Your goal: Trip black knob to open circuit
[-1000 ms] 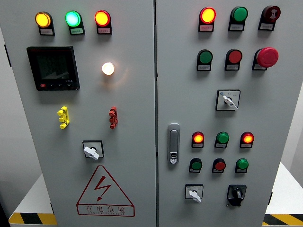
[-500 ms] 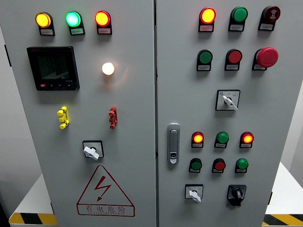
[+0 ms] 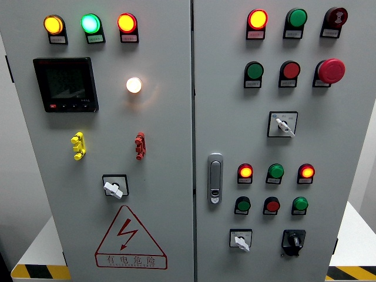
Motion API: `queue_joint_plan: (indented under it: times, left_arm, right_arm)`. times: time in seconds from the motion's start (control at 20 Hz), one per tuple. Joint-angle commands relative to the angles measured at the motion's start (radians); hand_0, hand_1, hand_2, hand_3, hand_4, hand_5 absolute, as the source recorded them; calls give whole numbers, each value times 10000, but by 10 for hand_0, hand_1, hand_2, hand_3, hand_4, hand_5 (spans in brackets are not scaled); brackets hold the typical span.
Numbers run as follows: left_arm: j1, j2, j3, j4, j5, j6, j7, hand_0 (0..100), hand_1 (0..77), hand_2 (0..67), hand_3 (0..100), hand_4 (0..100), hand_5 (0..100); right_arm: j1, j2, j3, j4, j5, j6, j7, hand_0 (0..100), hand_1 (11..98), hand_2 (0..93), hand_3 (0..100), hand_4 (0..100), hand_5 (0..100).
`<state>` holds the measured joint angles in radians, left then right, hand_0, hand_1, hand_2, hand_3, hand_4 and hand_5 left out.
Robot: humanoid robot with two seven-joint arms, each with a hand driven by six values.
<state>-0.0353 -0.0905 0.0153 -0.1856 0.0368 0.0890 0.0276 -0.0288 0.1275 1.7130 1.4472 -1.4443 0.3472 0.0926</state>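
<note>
Head view faces a grey control cabinet [image 3: 158, 147] with two doors; neither robot hand shows, so the state of the fingers cannot be told. Left of the chrome door handle [image 3: 215, 178] sit a dark digital meter [image 3: 65, 84], a yellow toggle [image 3: 77, 145], a red toggle [image 3: 140, 145] and a white selector switch [image 3: 113, 188]. Right of the handle and lower, at the door's bottom right, the black knob [image 3: 293, 240] sits untouched, just right of a white rotary switch [image 3: 241, 240].

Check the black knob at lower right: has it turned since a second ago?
No. The black knob sits at the same angle on its black plate, still level with the white selector switch to its left. Neither hand is in view.
</note>
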Motion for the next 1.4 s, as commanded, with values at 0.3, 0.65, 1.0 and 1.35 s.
queue_joint_plan:
  times: [0.3, 0.65, 1.0, 1.35]
  left_arm:
    - [0, 0, 0, 0, 0, 0, 1, 0, 0, 195, 262, 99, 86]
    - [0, 0, 0, 0, 0, 0, 1, 0, 0, 195, 262, 99, 86]
    - [0, 0, 0, 0, 0, 0, 1, 0, 0, 195, 262, 99, 86]
    - [-15, 0, 0, 0, 0, 0, 1, 0, 0, 195, 262, 99, 86]
  right_arm:
    - [809, 44, -240, -6, 315, -665, -36, 1000, 656, 0, 807, 936, 1000]
    - [1239, 59, -822, -144, 361, -1507, -36, 1000, 737, 0, 823, 945, 1000]
    - [1485, 44, -1099, -420, 346, -1554, -51, 1000, 796, 0, 846, 955, 1000]
    - [1807, 74, -1253, -451, 346, -1554, -143, 1000, 795, 0, 844, 958, 1000]
